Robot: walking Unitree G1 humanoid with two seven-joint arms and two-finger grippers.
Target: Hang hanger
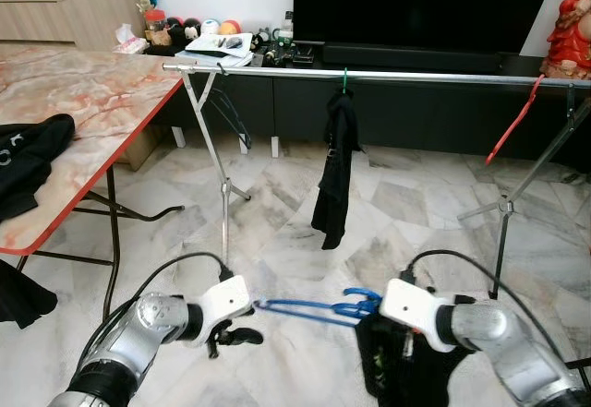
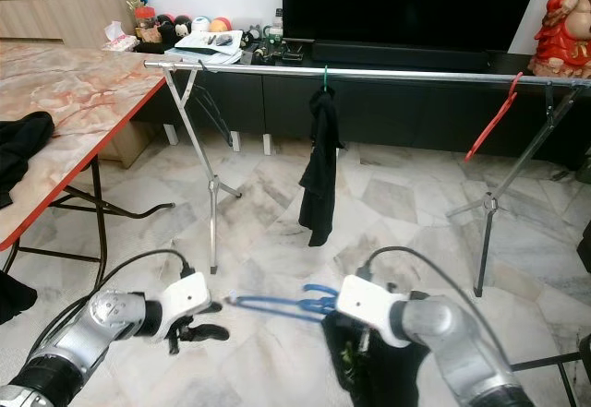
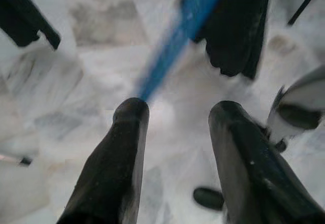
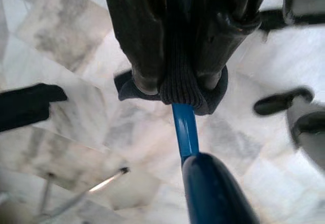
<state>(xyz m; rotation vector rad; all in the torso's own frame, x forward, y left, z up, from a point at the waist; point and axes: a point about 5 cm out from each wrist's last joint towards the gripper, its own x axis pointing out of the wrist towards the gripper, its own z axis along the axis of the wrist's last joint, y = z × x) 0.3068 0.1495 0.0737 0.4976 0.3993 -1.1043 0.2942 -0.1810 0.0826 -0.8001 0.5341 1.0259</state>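
your right end effector is clenched on the collar of a black garment and on the blue hanger threaded through it; in the right wrist view the knit fabric bunches between the two black fingers with the blue bar running out below. the hanger sits low in front of you, between your two arms, above the marble floor, its bar reaching toward your left side. your left end effector is released, fingers spread apart, with the blurred tip of the hanger just beyond one of them; you cannot tell from these views whether it touches. ahead of you the silver rail of the drying rack runs across the room. a dark garment on a green hanger hangs near its middle, and a red hanger hangs near its right end. the marble-topped bench stands on your left with black clothing lying on it.
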